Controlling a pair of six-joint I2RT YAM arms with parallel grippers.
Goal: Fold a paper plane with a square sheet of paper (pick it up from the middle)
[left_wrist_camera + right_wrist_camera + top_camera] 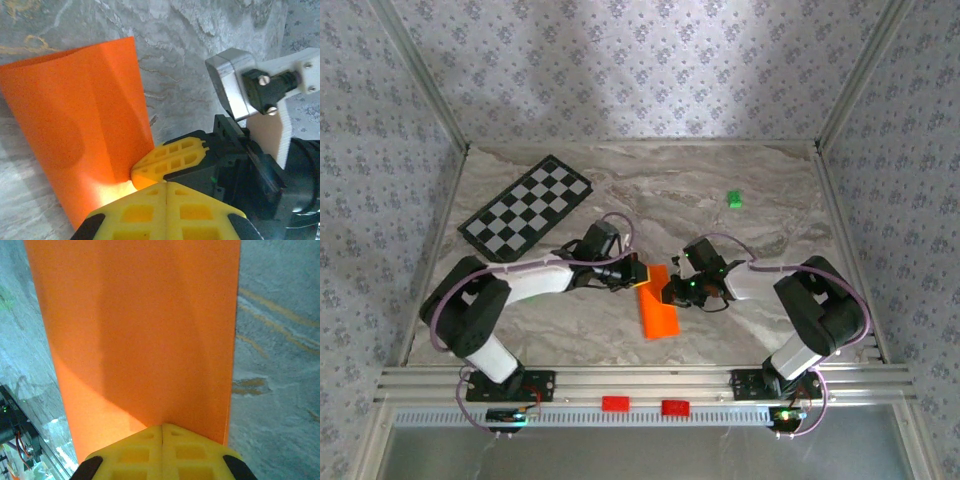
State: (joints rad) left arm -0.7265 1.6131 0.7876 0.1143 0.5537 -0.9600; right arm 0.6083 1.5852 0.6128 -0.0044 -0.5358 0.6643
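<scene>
Between two shut pincers, just one orange sheet (658, 315), clamped by right pincer (670, 293), left pincer (635, 272) moving above it; marble table (740, 250), wallpapered walls (640, 70).

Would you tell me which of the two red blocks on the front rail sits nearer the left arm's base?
The left red block; the other red block sits further right.

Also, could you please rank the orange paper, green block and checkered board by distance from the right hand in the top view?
1. The thin orange paper sheet, touching the right hand.
2. The small green block, far right.
3. The black-and-white checkered board, far left.
</scene>
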